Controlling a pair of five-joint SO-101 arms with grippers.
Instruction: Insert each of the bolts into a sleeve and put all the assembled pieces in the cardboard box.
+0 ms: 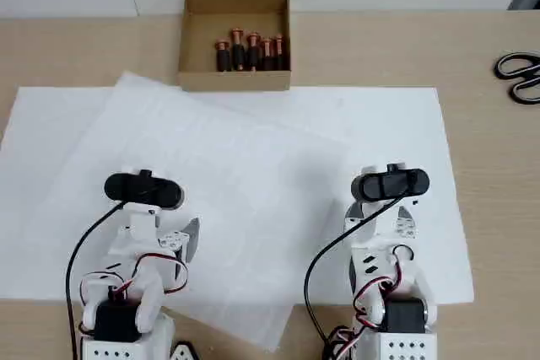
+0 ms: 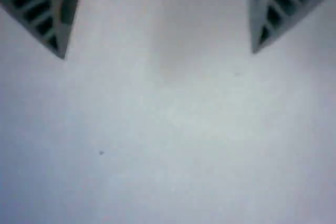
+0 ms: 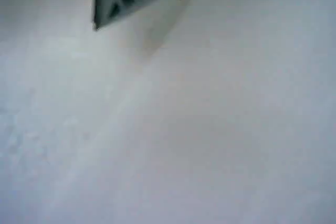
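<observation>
left hand (image 2: 157, 53) wide, empty | right hand (image 1: 406, 222) cannot tell | bolts (image 1: 251, 52) in cardboard box (image 1: 234, 80)

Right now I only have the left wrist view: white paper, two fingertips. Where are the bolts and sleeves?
Observer: Five copper-headed bolts in dark sleeves sit side by side inside the brown cardboard box.
Operator: Where's that box?
Observer: On the far side of the table, right at the far edge of the white paper sheets.
Operator: Anything else out there?
Observer: Black-handled scissors lie on the bare wooden table, off the paper, at the high view's right edge.
</observation>
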